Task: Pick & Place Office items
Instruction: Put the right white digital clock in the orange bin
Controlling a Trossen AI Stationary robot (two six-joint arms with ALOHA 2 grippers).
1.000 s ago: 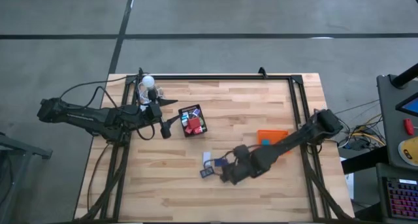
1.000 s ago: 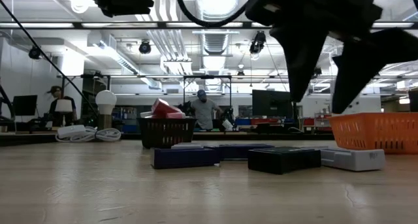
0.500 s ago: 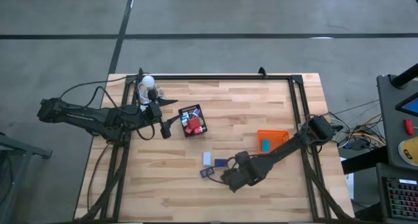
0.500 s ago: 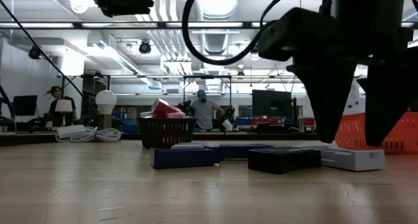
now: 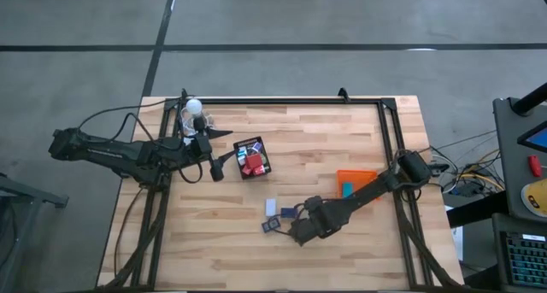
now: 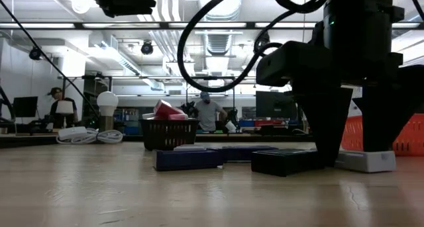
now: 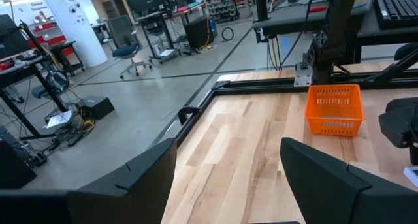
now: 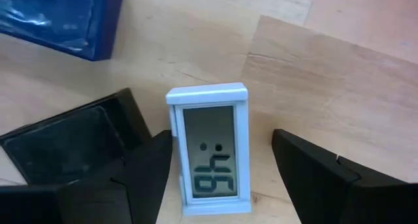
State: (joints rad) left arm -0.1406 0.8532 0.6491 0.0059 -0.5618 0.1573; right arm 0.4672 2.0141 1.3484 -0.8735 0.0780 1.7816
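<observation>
While the left arm waits near the desk's left edge, its left pincer point(image 5: 224, 159) hangs with fingers parted and nothing between them, just beside the black mesh tray point(image 5: 252, 157) that holds red and blue office pieces.

Down at the light wooden plank desk point(image 5: 325, 131), the right pincer point(image 8: 219, 178) stands wide, its two dark fingers point(image 8: 140, 175) planted either side of a small white rectangular clock with a grey digit display point(image 8: 210, 149). The near finger looks almost against the clock's edge; the other is apart from it. Nothing is gripped.

Just beside the clock lies a flat black rectangular block point(image 8: 65, 145), and farther off a flat dark blue rectangular block point(image 8: 62, 18). From table height, the black block point(image 6: 286, 162) and the blue one point(image 6: 189, 159) lie flat in front of the mesh tray.

An orange plastic basket point(image 5: 355, 184) sits near the right arm. A white round bulb with cords point(image 5: 194, 107) rests at the far left corner.
</observation>
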